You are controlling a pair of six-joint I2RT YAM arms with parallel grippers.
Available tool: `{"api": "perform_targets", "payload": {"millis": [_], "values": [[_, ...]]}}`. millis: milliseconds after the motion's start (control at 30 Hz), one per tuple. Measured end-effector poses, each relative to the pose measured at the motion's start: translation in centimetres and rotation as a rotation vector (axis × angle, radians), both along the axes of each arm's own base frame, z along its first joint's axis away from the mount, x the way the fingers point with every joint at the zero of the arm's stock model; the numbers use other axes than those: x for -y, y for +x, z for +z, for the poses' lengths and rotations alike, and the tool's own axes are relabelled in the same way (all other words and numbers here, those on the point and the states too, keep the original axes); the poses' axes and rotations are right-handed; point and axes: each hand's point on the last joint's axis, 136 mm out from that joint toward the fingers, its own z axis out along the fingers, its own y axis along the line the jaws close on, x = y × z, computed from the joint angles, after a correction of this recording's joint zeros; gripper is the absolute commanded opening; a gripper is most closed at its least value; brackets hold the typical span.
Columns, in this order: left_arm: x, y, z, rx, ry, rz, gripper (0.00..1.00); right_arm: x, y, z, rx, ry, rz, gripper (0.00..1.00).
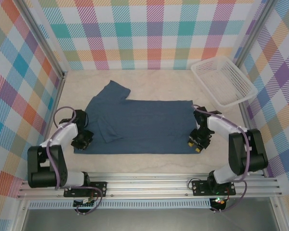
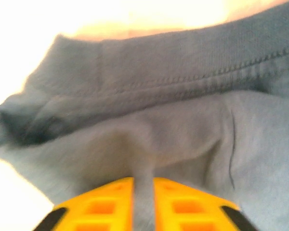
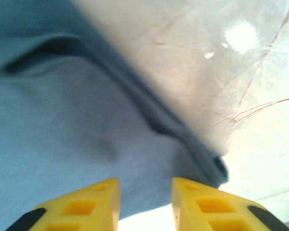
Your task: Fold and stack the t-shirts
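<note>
Slate-blue t-shirt [image 1: 144, 126] spread on worktop [image 1: 173, 82], left pincer [image 2: 143, 192] opening over a fabric fold, right pincer [image 3: 145, 195] released over the opposite edge

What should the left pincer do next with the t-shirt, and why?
Probably open wider and lift off: the left pincer is opening over a ridge of the t-shirt, which already lies spread flat on the table, and the right pincer stands open at its corner.
</note>
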Motion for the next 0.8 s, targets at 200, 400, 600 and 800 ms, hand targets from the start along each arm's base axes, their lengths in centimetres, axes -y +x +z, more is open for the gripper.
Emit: {"api": "perform_targets", "payload": {"millis": [200, 400, 600, 800], "values": [[5.3, 1.2, 2.6, 0.117, -0.079, -0.113, 0.36, -1.8, 4.1, 5.6, 0.241, 0.046, 0.081, 0.39], [7.3, 0.1, 0.2, 0.063, -0.166, -0.077, 0.38, -3.5, 5.1, 7.3, 0.308, 0.090, 0.156, 0.39], [8.5, 1.2, -1.0, 0.058, -0.208, -0.068, 0.37, -4.0, 5.0, 7.4, 0.306, 0.109, 0.176, 0.39], [9.0, 1.9, -1.7, 0.063, -0.215, -0.068, 0.28, -4.0, 4.9, 7.3, 0.307, 0.113, 0.177, 0.39]]}}
